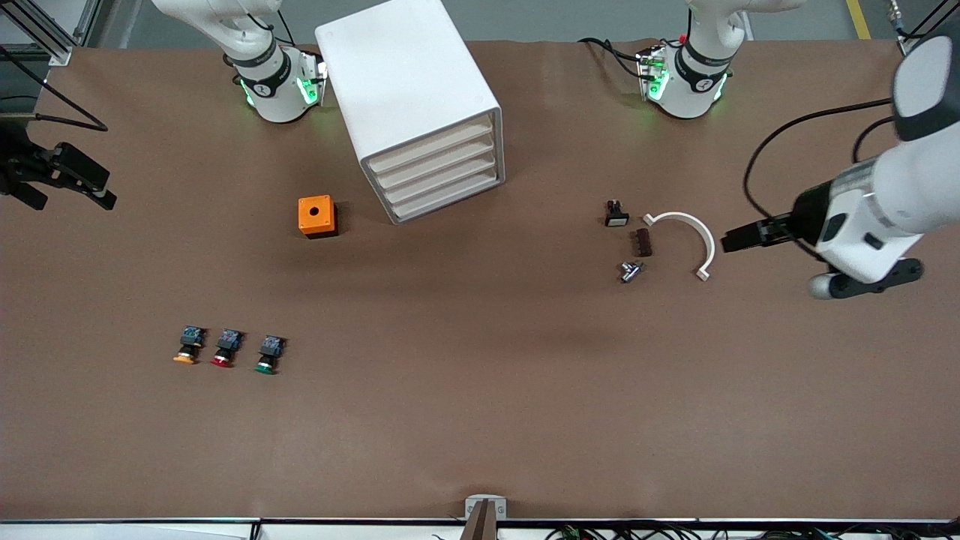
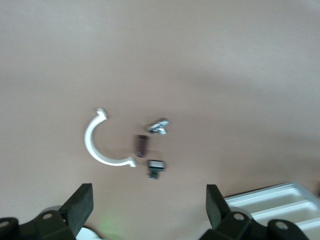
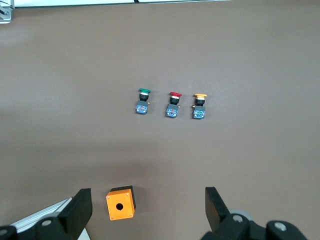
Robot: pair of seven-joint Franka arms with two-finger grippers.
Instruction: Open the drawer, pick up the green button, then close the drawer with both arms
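Note:
The white cabinet point(image 1: 409, 75) stands between the arms' bases with all four cream-fronted drawers shut; the lower drawers point(image 1: 446, 193) also show in the left wrist view point(image 2: 280, 202). The green-capped button point(image 1: 266, 356) lies on the table at the end of a row of three, nearer to the front camera than the cabinet; it also shows in the right wrist view point(image 3: 143, 100). My right gripper point(image 1: 71, 196) is open and empty over the table's edge at the right arm's end. My left gripper point(image 1: 733, 240) is open and empty beside a white curved piece point(image 1: 686, 229).
An orange box with a hole point(image 1: 316, 216) sits beside the cabinet. The red-capped button point(image 1: 225, 349) and orange-capped button point(image 1: 188, 347) lie beside the green one. A small black part point(image 1: 616, 214), a brown block point(image 1: 643, 242) and a metal piece point(image 1: 631, 271) lie near the curved piece.

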